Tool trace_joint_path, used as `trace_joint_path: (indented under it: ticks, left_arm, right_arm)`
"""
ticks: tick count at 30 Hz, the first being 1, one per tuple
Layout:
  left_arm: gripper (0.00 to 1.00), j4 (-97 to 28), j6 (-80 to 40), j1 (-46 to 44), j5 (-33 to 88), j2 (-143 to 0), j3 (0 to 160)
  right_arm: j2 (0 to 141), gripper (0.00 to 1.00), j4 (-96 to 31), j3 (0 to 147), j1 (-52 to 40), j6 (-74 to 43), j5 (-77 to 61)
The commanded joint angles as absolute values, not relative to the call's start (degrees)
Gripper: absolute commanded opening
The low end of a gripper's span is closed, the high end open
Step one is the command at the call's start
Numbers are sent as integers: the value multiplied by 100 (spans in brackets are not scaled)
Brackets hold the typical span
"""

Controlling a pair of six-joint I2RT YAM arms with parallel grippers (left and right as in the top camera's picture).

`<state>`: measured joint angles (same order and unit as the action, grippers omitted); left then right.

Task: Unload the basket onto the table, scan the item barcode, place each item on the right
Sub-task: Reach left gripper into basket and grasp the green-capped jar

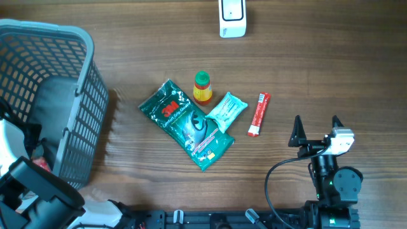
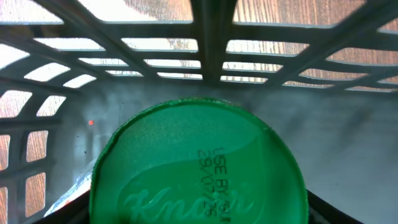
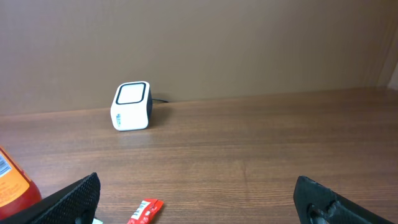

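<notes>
Green round plastic lid (image 2: 198,165): lay inside the grey plastic lattice basket (image 1: 70,38), printed face to the camera, right in front of the left fingers (image 2: 339,211).
Nearer arm: the left, easily; the right stood well apart across the brown wooden desk (image 1: 331,57).
White box scanner (image 1: 232,18): at the desk's far edge, well away from the basket.
Left fingers: only dark edges showed beside the lid; gripping or not, couldn't tell.
Right fingers (image 1: 296,132): spread wide, holding nothing.
</notes>
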<state>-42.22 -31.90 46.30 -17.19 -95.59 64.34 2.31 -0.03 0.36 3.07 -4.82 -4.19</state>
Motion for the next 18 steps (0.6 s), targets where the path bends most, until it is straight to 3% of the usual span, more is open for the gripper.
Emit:
trace_joint_path:
  ticks: [1,6,9,14,18]
  left_arm:
    - [71,-4362,-3020,4668,-1608,-9323,6545]
    - [76,-4423,-3017,4668,-1608,-8567,6871]
    - [70,-4403,-3017,4661,-1605,-8136,6871]
    - [72,-4388,-3017,4532,-1586,-7430,6934]
    - [92,-4453,-3017,4493,-1588,-7050,6973]
  right_arm:
    - [215,100,10,30,290,-447,-384]
    - [215,100,10,30,290,-449,-384]
    - [215,100,10,30,290,-447,-384]
    - [215,100,10,30,290,-449,-384]
    - [215,100,10,30,290,-449,-384]
